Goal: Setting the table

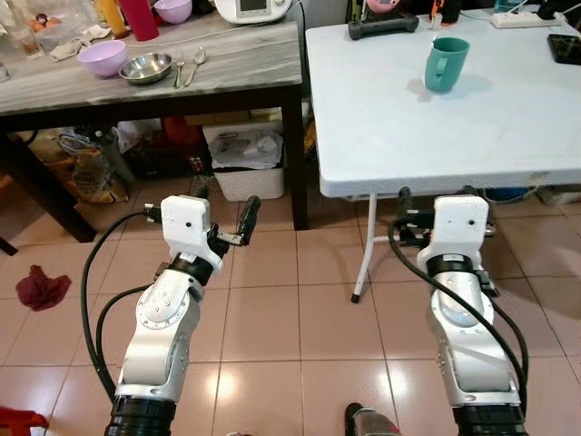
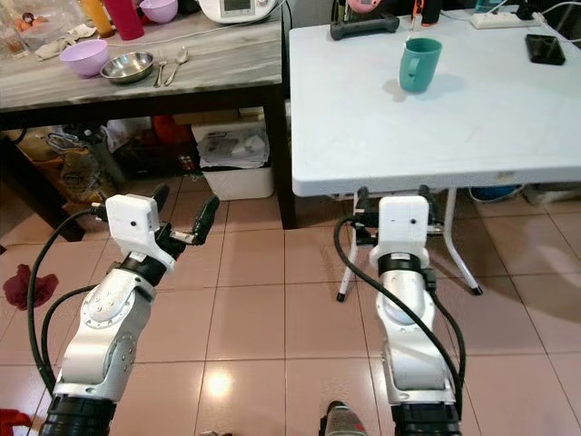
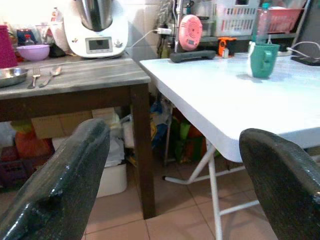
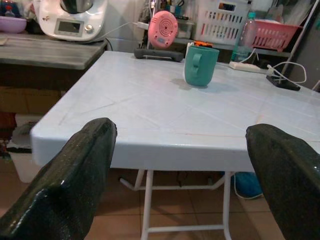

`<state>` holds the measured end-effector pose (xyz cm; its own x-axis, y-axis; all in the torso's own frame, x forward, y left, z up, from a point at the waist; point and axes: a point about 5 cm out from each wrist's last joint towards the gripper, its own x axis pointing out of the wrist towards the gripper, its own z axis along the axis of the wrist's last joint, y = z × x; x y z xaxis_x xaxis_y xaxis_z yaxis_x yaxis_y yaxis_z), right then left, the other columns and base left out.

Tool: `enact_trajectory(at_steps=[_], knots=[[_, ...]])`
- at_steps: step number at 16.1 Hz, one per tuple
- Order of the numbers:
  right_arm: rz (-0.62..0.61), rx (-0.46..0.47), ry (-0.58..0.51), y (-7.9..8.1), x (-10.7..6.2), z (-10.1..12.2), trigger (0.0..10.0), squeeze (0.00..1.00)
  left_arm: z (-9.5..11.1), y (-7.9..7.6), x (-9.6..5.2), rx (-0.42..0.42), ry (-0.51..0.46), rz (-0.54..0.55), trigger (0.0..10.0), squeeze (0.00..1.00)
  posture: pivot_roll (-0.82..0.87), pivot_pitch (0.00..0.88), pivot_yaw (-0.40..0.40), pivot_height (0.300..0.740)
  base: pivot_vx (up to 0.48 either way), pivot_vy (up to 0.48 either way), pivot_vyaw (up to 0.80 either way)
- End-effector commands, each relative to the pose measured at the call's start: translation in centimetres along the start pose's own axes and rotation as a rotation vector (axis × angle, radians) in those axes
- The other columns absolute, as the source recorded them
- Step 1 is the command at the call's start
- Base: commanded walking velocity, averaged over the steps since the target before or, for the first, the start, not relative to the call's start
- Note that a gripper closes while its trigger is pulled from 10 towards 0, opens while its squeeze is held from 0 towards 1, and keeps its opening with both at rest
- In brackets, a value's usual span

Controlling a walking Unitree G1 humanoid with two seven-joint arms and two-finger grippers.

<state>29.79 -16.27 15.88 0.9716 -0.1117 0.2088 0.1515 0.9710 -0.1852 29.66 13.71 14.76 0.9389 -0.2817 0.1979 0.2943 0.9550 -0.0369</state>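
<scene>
Teal mug (image 1: 446,63) waits on the white table (image 1: 508,136); we hold left gripper (image 1: 225,220) and right gripper (image 4: 180,165) spread, empty, near its edge, probably for reaching.

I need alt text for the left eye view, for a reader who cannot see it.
A teal mug stands on a white folding table, next to a wooden table holding a purple bowl, a steel bowl and cutlery. Below, the left gripper and right gripper are raised over tiled floor.
</scene>
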Motion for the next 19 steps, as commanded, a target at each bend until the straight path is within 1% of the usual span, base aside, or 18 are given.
enact_trajectory(at_steps=[1,3,19], knots=[[0.003,-0.001,-0.012,0.17,-0.01,0.30,10.0,0.00,0.27,0.33,-0.21,0.005,-0.004,0.010,10.0,0.00,-0.15,0.125,0.107,0.740,0.334,0.000,0.00],[0.005,0.000,-0.013,0.20,0.05,0.31,10.0,0.00,0.26,0.24,-0.26,-0.003,-0.006,0.002,10.0,0.00,-0.15,0.126,0.106,0.740,0.343,0.000,0.00],[0.003,-0.001,-0.013,0.22,0.07,0.30,10.0,0.00,0.30,0.13,-0.21,-0.010,-0.007,-0.012,10.0,0.00,-0.16,0.122,0.111,0.740,0.480,0.000,0.00]])
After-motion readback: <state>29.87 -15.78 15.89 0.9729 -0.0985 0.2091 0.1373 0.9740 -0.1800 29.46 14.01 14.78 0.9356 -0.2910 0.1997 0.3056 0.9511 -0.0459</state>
